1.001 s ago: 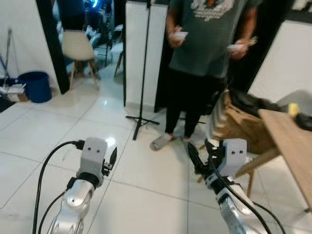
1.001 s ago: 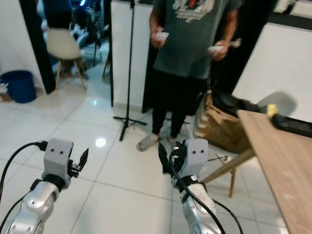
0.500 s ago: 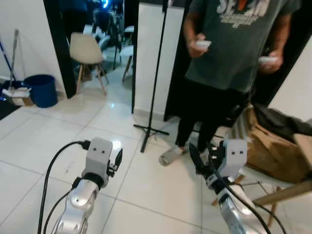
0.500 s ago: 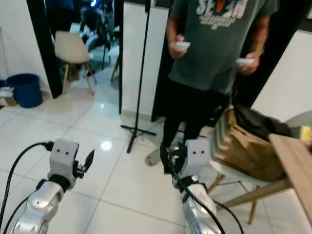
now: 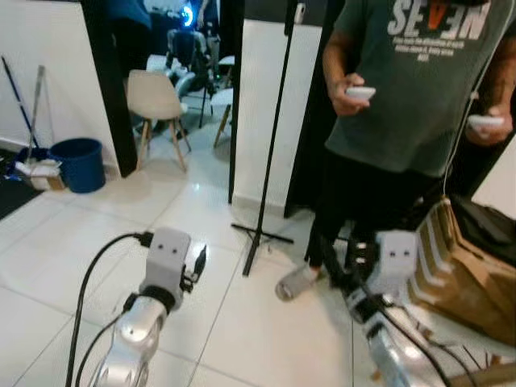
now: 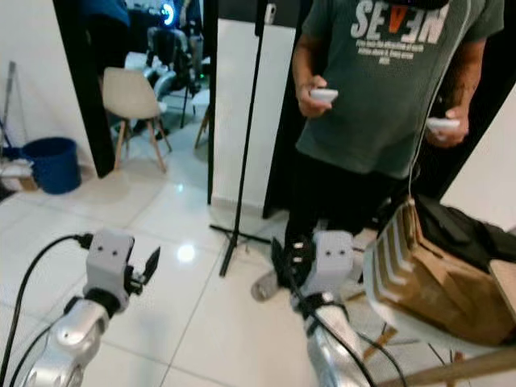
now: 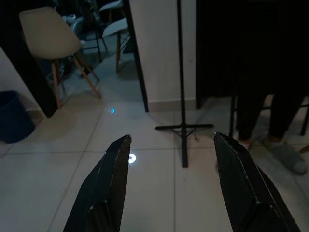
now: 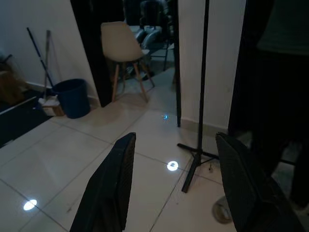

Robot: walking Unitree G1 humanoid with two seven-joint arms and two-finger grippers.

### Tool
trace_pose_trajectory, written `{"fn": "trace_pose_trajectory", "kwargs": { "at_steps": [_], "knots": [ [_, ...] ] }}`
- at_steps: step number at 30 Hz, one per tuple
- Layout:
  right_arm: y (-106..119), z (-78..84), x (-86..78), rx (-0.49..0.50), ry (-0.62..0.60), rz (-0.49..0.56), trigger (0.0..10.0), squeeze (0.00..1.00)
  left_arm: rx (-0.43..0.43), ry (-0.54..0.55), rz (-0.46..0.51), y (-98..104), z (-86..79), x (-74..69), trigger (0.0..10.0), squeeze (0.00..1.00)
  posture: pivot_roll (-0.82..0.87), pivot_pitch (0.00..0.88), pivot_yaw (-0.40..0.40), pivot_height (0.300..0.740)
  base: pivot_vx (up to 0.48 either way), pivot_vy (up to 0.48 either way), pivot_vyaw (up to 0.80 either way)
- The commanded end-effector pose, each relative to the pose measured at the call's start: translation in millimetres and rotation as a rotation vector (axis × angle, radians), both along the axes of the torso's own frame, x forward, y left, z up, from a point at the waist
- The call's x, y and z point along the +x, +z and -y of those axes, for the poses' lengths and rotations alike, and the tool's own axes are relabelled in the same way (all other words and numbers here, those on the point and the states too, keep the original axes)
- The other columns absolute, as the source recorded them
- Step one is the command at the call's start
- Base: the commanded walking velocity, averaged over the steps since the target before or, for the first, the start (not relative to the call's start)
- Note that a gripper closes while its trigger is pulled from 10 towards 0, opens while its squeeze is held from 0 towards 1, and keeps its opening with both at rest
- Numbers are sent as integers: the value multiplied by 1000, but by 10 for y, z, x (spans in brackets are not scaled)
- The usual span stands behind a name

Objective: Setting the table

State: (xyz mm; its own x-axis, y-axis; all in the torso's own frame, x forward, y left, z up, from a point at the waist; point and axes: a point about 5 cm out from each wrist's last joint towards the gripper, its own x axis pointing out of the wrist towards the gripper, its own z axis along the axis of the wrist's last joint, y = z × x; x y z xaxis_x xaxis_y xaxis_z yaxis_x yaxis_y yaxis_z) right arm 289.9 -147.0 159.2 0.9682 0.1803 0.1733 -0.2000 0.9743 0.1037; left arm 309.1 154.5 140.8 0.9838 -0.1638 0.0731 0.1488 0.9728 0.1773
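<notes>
While I hold both grippers, left (image 7: 169, 186) and right (image 8: 175, 186), spread wide and empty above white tiles (image 5: 48, 250), a blue bucket (image 5: 83, 164) stands left of the tripod (image 5: 266, 161).

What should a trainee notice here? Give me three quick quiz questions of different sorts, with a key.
1. True or false: the left gripper holds a plate.
2. Multiple choice: what stands on the tiled floor between the white chair and the person? A) a ladder B) a black tripod stand C) a fridge
3. Fill in: the bucket by the wall is ____ in colour.

Key
1. False: its fingers are spread with nothing between them, as are the right gripper's.
2. B
3. blue
</notes>
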Motion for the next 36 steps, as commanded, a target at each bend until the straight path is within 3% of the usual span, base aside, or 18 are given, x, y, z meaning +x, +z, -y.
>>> {"fn": "trace_pose_trajectory", "kwargs": {
  "at_steps": [1,9,14,36],
  "knots": [
    [-29,55,-17,-14,-19,-14,10000,0,1,-7,-14,-33,25,-10,10000,0,24,0,28,740,382,0,0],
    [-39,51,-27,-20,-20,-18,10000,0,-1,-8,-22,-44,31,-7,10000,0,21,0,29,740,359,0,0],
    [-41,57,-33,-24,-23,-17,10000,0,-4,-6,-35,-55,37,-6,10000,0,18,0,29,740,0,0,0],
    [-21,-13,-80,-54,9,11,10000,0,-18,-27,-74,-79,77,-33,10000,0,19,6,32,740,0,0,743]
  ]
}}
